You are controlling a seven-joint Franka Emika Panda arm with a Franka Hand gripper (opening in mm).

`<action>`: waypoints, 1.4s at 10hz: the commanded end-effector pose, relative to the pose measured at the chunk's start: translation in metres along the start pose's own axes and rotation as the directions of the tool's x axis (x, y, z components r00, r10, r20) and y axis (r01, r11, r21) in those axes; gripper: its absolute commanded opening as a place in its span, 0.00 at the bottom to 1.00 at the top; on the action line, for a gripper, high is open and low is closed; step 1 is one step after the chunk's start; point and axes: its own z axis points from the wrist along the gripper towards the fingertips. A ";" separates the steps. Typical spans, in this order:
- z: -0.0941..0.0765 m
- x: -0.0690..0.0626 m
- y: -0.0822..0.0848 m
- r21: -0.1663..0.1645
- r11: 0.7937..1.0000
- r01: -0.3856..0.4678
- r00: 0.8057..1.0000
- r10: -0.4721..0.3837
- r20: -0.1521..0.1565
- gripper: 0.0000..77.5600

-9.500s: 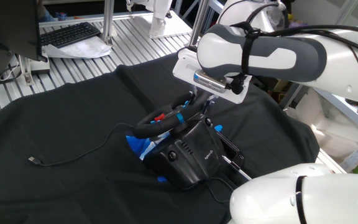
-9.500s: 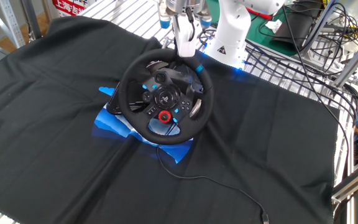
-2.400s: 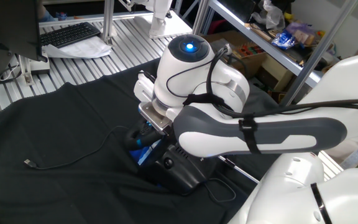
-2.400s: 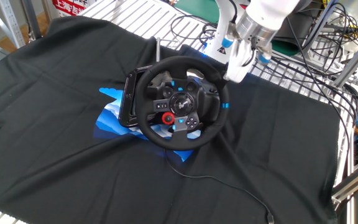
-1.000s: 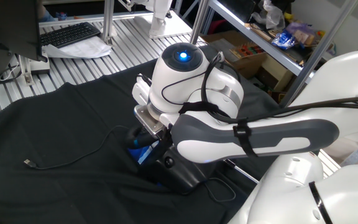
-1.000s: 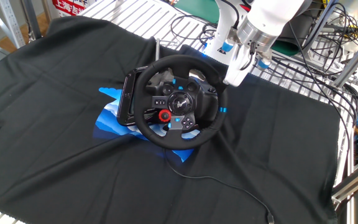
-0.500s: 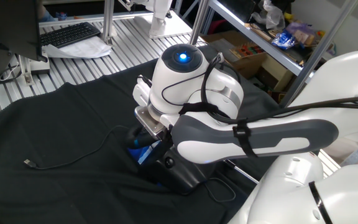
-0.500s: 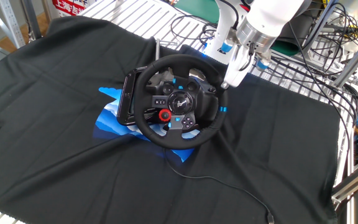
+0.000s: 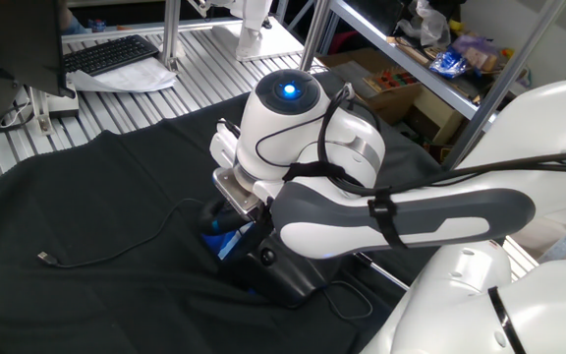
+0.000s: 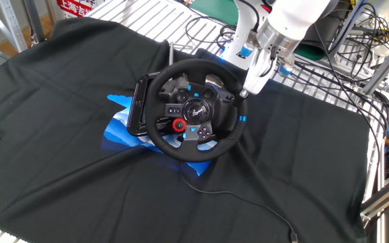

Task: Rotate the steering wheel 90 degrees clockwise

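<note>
The steering wheel (image 10: 193, 111) sits on its black base (image 10: 140, 108) in the middle of the tabletop (image 10: 59, 169), which is draped in black cloth, with a crumpled blue sheet (image 10: 120, 131) showing under the base. The jaws (image 10: 246, 90) come down from the far side and meet the wheel at its upper right rim, so nearly the whole wheel lies down and to the left of them in the view that faces it. The blue stripe (image 10: 240, 119) on the rim is just below the jaws, on the right side of the circle. The red button (image 10: 178, 125) sits left of and below the hub centre. From the jaws the rim curves away both up-left and down, and a clockwise turn would, by my reading, carry the contact point down along the right side. I cannot tell whether the jaws are closed on the rim or only resting against it; the fingertips are too small here, and in the opposite view the arm (image 9: 362, 211) hides both wheel and fingertips.
</note>
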 end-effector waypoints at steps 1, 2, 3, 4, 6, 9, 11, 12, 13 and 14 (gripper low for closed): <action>-0.044 -0.017 -0.004 0.020 0.976 0.216 0.955 -0.207 -0.211 1.00; -0.048 -0.020 -0.002 0.032 0.966 0.256 0.944 -0.242 -0.224 1.00; -0.051 -0.022 -0.001 0.034 0.948 0.316 0.924 -0.299 -0.238 1.00; -0.054 -0.024 -0.001 0.033 0.929 0.367 0.903 -0.348 -0.253 1.00; -0.064 -0.032 0.000 0.018 0.878 0.478 0.845 -0.455 -0.281 1.00; -0.082 -0.049 0.000 -0.020 0.745 0.667 0.705 -0.639 -0.309 1.00; -0.091 -0.060 0.010 -0.031 0.680 0.733 0.636 -0.700 -0.324 1.00; -0.095 -0.066 0.015 -0.038 0.645 0.764 0.600 -0.730 -0.329 1.00; -0.098 -0.070 0.019 -0.043 0.620 0.783 0.575 -0.748 -0.331 1.00; -0.104 -0.079 0.027 -0.053 0.567 0.822 0.517 -0.782 -0.349 1.00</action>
